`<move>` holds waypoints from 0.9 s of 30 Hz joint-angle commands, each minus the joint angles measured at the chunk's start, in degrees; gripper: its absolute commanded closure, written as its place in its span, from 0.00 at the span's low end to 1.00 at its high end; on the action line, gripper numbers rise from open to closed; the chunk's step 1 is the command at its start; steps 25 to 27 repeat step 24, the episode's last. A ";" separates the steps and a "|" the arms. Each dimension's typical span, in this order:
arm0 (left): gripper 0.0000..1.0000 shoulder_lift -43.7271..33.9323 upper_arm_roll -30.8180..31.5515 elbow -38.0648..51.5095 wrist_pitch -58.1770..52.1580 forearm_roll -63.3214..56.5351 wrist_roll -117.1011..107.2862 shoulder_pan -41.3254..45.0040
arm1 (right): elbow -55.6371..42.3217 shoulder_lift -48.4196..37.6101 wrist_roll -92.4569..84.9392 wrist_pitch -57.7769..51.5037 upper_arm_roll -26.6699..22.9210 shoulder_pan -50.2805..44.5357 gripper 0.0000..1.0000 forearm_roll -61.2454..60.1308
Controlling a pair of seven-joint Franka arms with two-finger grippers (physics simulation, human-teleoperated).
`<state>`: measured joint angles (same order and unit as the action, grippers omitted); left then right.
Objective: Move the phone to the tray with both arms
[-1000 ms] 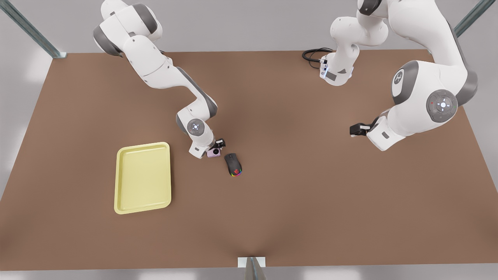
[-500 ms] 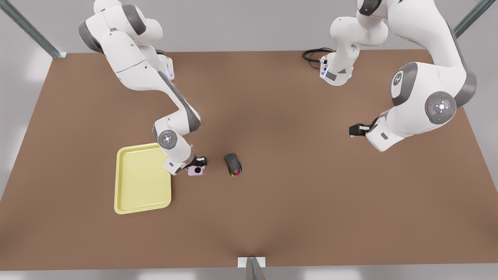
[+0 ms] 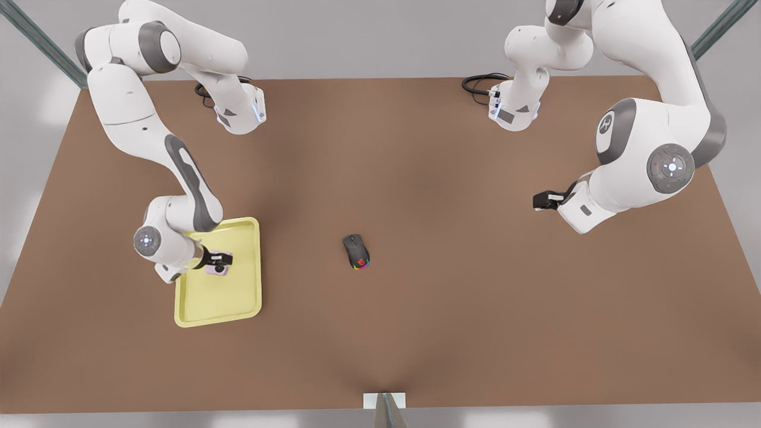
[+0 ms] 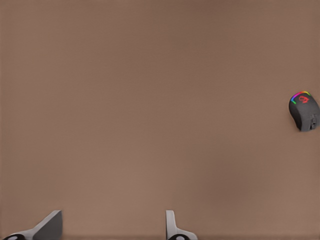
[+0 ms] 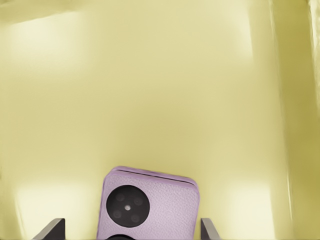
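**Phone carried to tray; released**

The right gripper (image 3: 221, 263) is open around the phone (image 3: 218, 268) in the tray (image 3: 241, 297), inside its rim. Judged next move: lift the open gripper away from the phone. Its arm reaches down over the tray's side edge. The left gripper (image 3: 540, 201), well apart from the tray, waits spread wide, beyond the mouse (image 3: 356, 251).
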<state>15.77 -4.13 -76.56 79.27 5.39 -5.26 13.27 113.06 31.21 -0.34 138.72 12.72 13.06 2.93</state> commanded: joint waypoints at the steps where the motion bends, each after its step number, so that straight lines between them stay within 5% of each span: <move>1: 0.00 -0.12 0.00 0.01 -0.08 -0.12 0.16 0.00 | -1.26 -0.71 -18.47 -1.52 0.20 -0.32 0.00 -0.03; 5: 0.00 -2.14 0.26 0.10 -2.10 0.15 0.42 0.00 | -21.12 -1.24 -17.85 -21.99 0.64 -3.66 0.00 0.06; 9: 0.00 -3.81 0.44 1.77 -8.51 0.94 0.51 -1.14 | -39.23 -2.46 1.46 -35.80 0.73 -15.43 0.00 4.10; 12: 0.00 -2.85 0.00 1.77 -5.45 1.29 0.95 -1.23 | -35.98 -9.41 10.08 -41.33 1.96 -15.70 0.00 2.61; 17: 0.00 -2.41 -0.09 1.77 -6.76 1.03 0.43 -1.14 | -13.32 -25.40 9.66 -38.97 1.26 -7.53 0.00 2.52; 22: 0.00 -2.32 -0.09 1.77 -6.76 0.41 0.25 -1.14 | -12.69 -26.82 8.16 -38.08 -10.25 -16.75 0.00 2.26; 27: 0.00 -2.32 -0.09 1.77 -6.76 0.50 0.25 -1.14 | -14.45 -25.85 8.16 -37.64 -10.26 -16.67 0.00 1.03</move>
